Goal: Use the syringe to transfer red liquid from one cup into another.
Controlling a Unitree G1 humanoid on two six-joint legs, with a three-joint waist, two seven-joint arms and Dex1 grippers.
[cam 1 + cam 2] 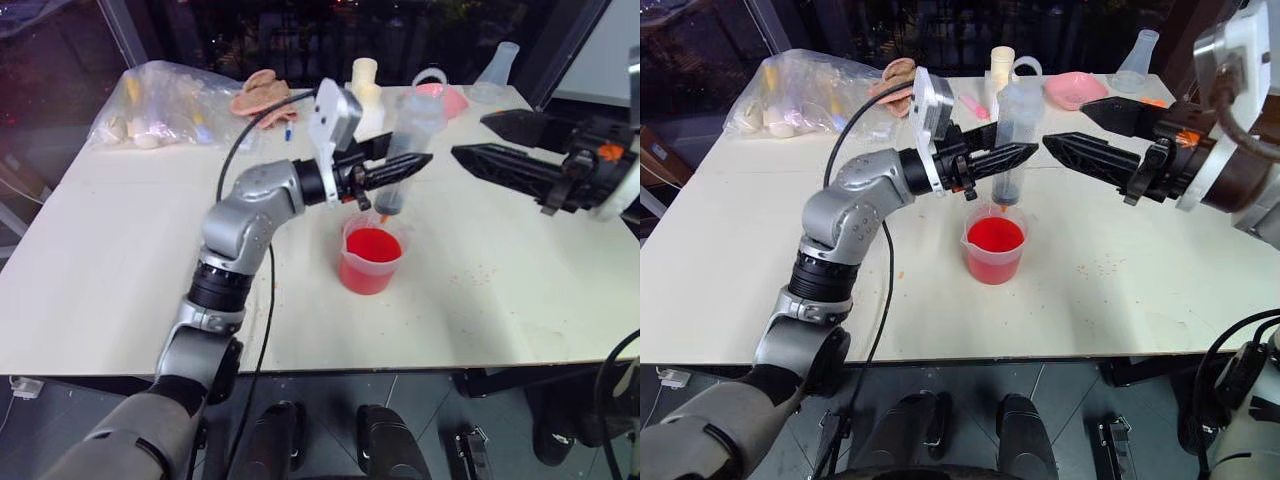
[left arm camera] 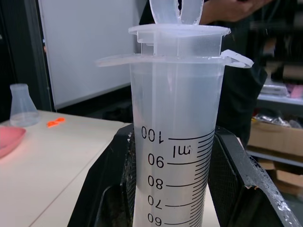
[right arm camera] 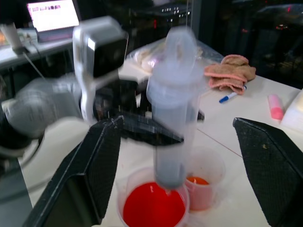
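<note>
The left hand is pinching the syringe across its barrel, both black fingers pressed against the clear plastic, and it is holding the tube upright above the bench. The orange tip is pointing straight down over the beaker, which is standing near the middle of the bench with the red liquid filling its lower part. In the left wrist view the printed scale is running up the barrel between the two fingers, and the white plunger is sitting pushed well in, its ring handle sticking out on top. The barrel is looking clear, with no red showing inside it.

The right hand is hanging level on the other side of the syringe, its two black fingers spread wide and gripping nothing, their tips just beside the barrel without touching it. In the right wrist view those fingers are framing the syringe and the beaker, and a second small clear cup is standing right behind the beaker, touching or nearly touching it, with something orange showing low inside.

Further back on the bench a pink bowl, a clear conical flask, a rumpled cloth, a blue-capped pen and a clear plastic bag are lying well apart from the action.
</note>
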